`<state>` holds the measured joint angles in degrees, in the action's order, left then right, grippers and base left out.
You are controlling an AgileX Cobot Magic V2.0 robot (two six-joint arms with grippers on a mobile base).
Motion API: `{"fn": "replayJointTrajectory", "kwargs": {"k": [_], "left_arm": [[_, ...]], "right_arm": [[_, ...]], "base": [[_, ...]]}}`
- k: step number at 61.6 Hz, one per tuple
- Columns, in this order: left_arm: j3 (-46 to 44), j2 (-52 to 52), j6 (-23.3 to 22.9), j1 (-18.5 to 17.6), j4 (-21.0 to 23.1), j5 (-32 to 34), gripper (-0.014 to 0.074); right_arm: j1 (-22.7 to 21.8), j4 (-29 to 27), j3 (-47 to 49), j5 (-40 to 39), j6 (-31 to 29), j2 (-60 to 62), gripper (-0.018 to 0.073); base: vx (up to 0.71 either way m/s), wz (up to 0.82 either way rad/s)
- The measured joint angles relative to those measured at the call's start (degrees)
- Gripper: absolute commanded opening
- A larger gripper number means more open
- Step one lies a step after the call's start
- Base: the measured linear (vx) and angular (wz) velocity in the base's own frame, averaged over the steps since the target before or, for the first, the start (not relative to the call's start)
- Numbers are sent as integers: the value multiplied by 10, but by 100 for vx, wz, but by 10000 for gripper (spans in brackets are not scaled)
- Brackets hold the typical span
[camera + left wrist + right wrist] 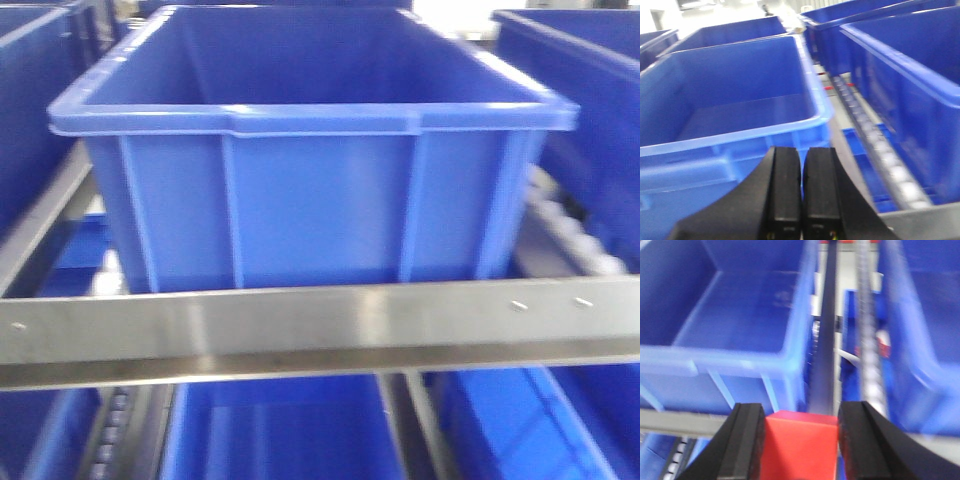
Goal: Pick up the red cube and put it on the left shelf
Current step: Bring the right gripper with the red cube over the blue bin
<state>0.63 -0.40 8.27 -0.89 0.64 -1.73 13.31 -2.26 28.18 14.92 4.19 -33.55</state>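
While the right gripper (802,415) pinches the red cube (797,447), the left shelf (320,330) lies ahead.
Empty left gripper (801,160): pressed together, presumably parked clear.

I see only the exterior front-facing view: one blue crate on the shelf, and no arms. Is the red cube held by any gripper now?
Observer: Yes. The right gripper is shut on the red cube.
Operator: And the left one?
Observer: The left gripper is shut and holds nothing.
Operator: What lies ahead of the cube?
Observer: A grey rail, with a blue crate to its left; nothing shows inside that crate.
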Motion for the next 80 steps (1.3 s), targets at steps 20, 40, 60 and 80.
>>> {"fn": "replayJointTrajectory", "kwargs": {"k": [20, 40, 60, 80], "left_arm": [[0, 0, 0, 0, 0, 0, 106], [0, 0, 0, 0, 0, 0, 106], [0, 0, 0, 0, 0, 0, 106], [0, 0, 0, 0, 0, 0, 106]], "right_arm": [[0, 0, 0, 0, 0, 0, 50], [0, 0, 0, 0, 0, 0, 50], [0, 0, 0, 0, 0, 0, 50], [0, 0, 0, 0, 0, 0, 50]], "base": [[17, 33], [7, 15], [2, -2], [0, 0]]}}
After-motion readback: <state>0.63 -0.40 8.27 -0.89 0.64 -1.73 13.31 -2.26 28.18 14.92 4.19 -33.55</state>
